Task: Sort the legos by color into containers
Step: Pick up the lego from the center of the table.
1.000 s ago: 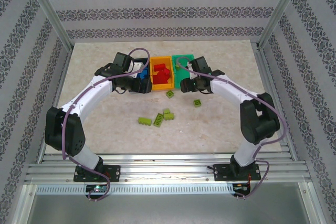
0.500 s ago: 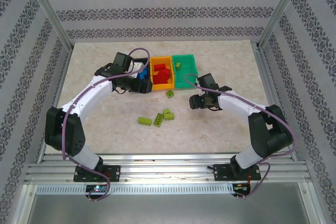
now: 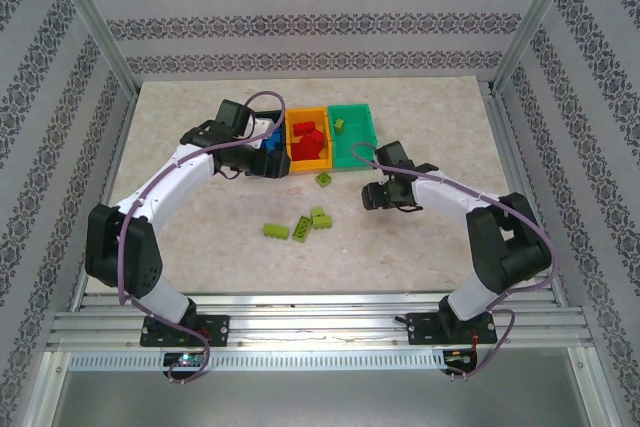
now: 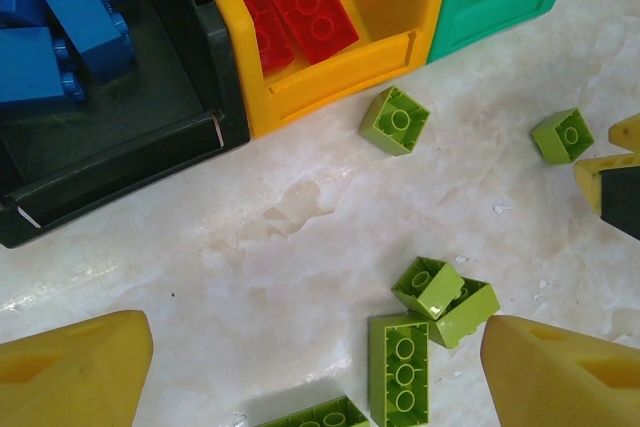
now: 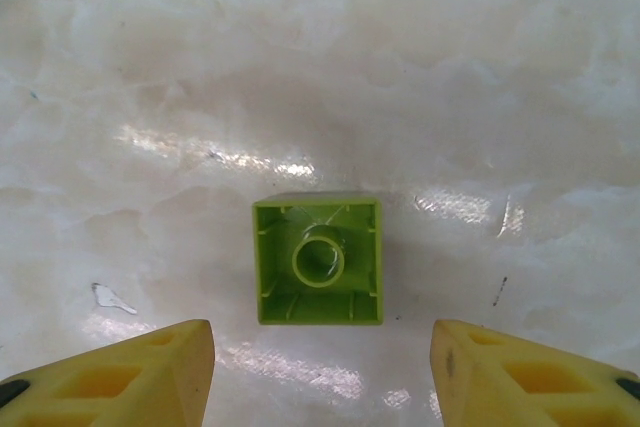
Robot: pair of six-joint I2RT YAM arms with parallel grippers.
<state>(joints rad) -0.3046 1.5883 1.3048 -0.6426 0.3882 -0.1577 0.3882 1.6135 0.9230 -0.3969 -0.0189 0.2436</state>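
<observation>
On the table (image 3: pixel 200 237), right of centre, just in front of the green bin (image 3: pixel 358 159) (destination, as I judge it).

Right tool (image 5: pixel 322 342): hovers over one loose lime brick (image 5: pixel 318 259), fingers partly spread, nothing held.

Left tool (image 4: pixel 315 332): wide, empty.

Advice: drop straight down, straddle two opposite walls and close gently, since the brick could skid on the glossy table.

Brick lies studs down, hollow underside up. Footprint is square, so no long axis. Its sides sit square to the fingers.
</observation>
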